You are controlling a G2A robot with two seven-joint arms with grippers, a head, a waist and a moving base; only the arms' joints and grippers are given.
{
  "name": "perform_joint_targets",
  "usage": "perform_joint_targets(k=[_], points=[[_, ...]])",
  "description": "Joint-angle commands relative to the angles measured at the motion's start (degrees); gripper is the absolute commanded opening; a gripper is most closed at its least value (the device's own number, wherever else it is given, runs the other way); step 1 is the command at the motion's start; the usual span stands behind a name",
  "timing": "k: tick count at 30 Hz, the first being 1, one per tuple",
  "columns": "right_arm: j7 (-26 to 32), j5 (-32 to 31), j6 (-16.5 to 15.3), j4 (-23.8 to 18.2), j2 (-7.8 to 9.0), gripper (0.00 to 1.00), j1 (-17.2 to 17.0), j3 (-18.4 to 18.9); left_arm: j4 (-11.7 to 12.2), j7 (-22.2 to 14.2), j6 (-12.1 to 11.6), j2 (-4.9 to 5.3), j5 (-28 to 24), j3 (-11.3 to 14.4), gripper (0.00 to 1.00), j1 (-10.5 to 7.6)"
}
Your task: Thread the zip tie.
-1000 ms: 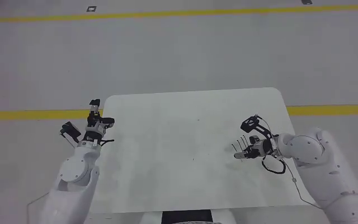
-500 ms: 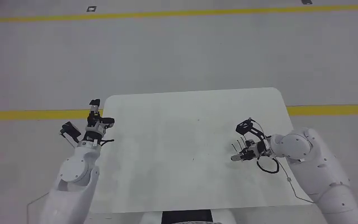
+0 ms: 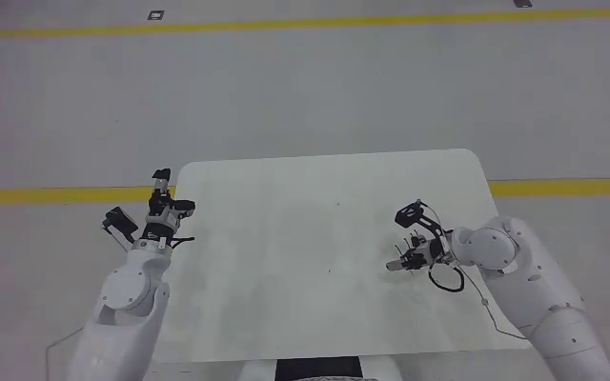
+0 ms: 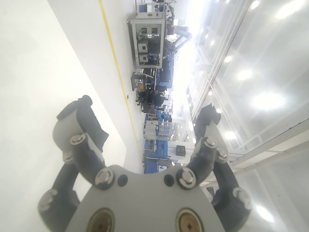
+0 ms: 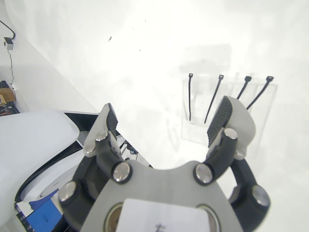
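The table (image 3: 286,219) is white, smooth and matt. At its 4 o'clock, black zip ties (image 5: 189,97), maybe plastic, stand in a clear glossy holder (image 5: 193,134). The right gripper (image 5: 166,103) has ribbed black pads (image 5: 217,114) and shiny metal.

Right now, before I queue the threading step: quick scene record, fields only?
zip ties: four thin black plastic zip ties, side by side in the holder
holder: clear plastic block on white table, robot's right side
right pincer: open, empty, close by the holder
left pincer: open, empty, at the table's left edge
threading: not started
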Motion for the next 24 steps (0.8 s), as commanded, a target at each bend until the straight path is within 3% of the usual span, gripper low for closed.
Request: perform_joint_targets(k=[1,11,21,22,23,24], points=[[-1.1,0.8,0.0,-0.1,0.03,1.00,0.3,-0.4,0.0,0.0,0.0,0.00,0.0,0.0,1.00,0.00],[-2.4,-0.7,0.0,-0.4,0.12,1.00,-0.1,-0.4,0.0,0.0,0.0,0.00,0.0,0.0,1.00,0.00],[0.2,-4.0,0.0,-3.3,1.50,1.00,-1.2,0.6,0.0,0.0,0.0,0.00,0.0,0.0,1.00,0.00],[0.4,-4.2,0.0,-3.4,1.64,0.81,-1.3,0.7,0.0,0.0,0.0,0.00,0.0,0.0,1.00,0.00],[0.5,-4.2,0.0,-3.6,1.82,0.50,-1.3,0.8,0.0,0.0,0.0,0.00,0.0,0.0,1.00,0.00],[0.5,-4.2,0.0,-3.7,1.94,0.47,-1.4,0.9,0.0,0.0,0.0,0.00,0.0,0.0,1.00,0.00]])
